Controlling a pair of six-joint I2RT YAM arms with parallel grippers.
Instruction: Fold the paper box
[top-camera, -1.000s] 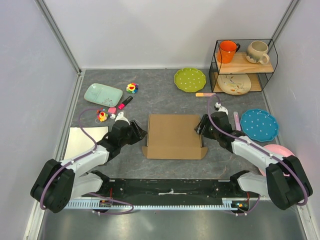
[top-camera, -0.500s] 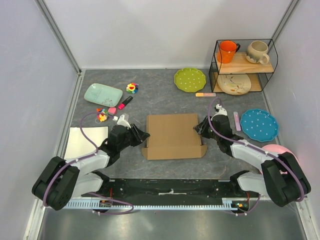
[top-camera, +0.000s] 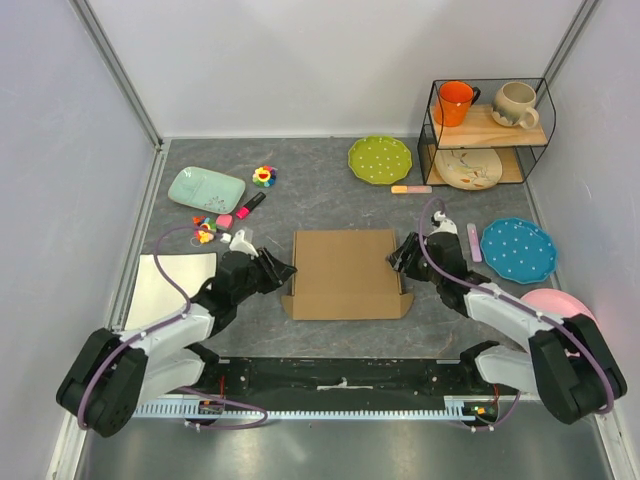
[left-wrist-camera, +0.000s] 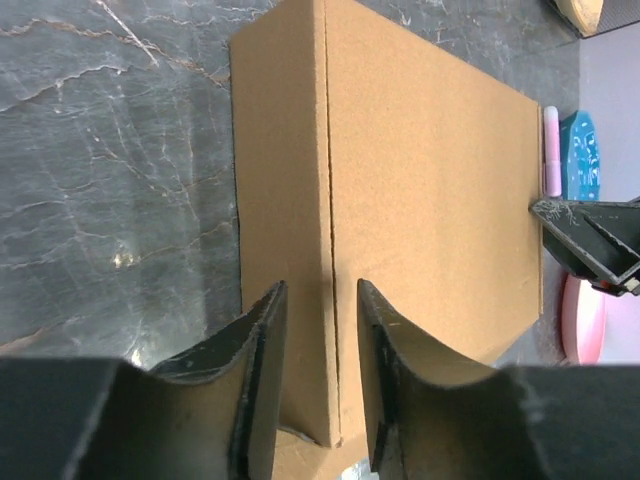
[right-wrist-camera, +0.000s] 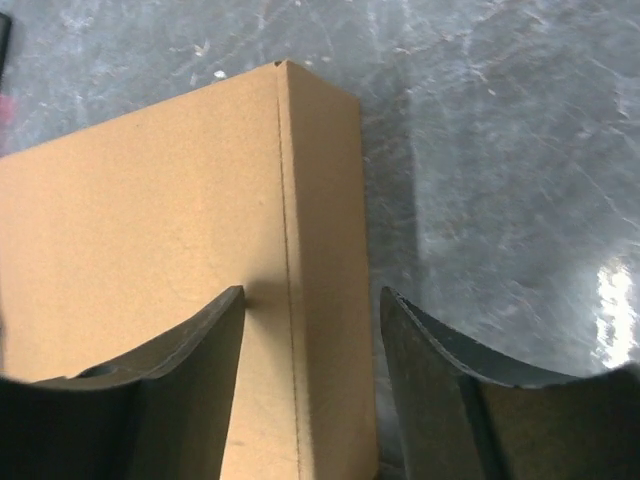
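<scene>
The paper box (top-camera: 345, 272), plain brown cardboard, lies closed and flat in the middle of the table. My left gripper (top-camera: 283, 270) is at its left edge. In the left wrist view its fingers (left-wrist-camera: 262, 370) straddle the fold line between the box's top (left-wrist-camera: 430, 180) and its left side wall, with a narrow gap and cardboard showing between them. My right gripper (top-camera: 400, 255) is at the box's right edge. In the right wrist view it (right-wrist-camera: 310, 300) stands open wide over the box's (right-wrist-camera: 140, 220) top-right fold, one finger above the lid and one beyond the side wall.
A white flat board (top-camera: 170, 285) lies at the left. A teal tray (top-camera: 206, 188), small toys (top-camera: 264, 176) and a marker lie behind it. A green plate (top-camera: 380, 159), a wire rack (top-camera: 488, 120) with mugs, a blue plate (top-camera: 517, 250) and a pink plate (top-camera: 560, 305) stand at the right.
The left jaws have narrowed around the box's left edge. The right jaws narrowed, then widened again at the right edge. The box has hardly moved.
</scene>
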